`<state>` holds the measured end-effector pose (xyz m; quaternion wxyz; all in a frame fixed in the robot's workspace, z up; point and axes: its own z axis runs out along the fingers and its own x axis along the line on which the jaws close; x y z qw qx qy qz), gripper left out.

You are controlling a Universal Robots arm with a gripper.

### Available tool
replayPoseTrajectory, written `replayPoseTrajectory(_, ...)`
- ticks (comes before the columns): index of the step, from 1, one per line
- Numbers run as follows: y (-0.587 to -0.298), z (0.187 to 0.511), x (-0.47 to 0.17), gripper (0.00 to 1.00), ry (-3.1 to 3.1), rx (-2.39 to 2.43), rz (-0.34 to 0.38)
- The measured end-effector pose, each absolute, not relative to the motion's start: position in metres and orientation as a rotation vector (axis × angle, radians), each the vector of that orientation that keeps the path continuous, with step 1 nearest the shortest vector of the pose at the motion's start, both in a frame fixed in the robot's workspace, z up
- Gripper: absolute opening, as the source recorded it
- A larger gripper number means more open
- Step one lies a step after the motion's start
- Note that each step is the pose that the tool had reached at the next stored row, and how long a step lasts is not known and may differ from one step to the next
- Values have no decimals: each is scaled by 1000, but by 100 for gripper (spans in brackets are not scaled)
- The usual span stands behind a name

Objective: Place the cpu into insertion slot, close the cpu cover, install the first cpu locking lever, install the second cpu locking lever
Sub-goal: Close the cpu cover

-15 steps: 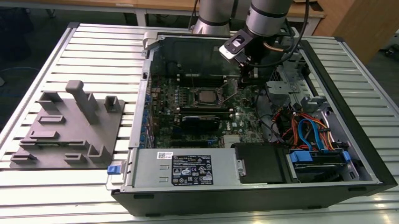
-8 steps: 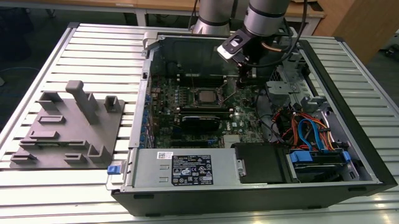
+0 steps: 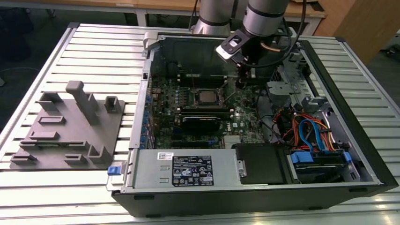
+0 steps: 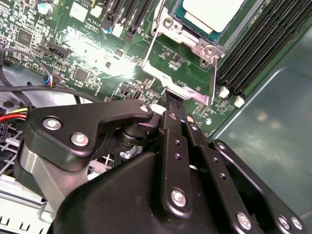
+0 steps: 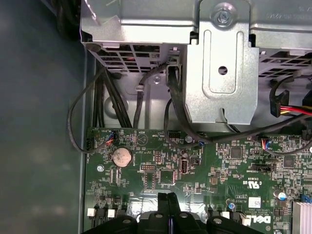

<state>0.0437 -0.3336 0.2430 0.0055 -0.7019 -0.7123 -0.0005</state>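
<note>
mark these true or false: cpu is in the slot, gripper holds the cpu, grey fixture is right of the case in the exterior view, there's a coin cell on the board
1. The cpu sits in the slot. True.
2. The gripper holds the cpu. False: it is shut with its tip at the edge of the cover, apart from the cpu.
3. The grey fixture lies on the exterior view's right of the case. False: it lies on the exterior view's left.
4. A round coin cell sits on the board. True.
</note>
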Motion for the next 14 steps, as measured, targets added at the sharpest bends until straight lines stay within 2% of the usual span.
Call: replayPoseTrajectory(14,-334,243,40,10,-2230,-2197,-2)
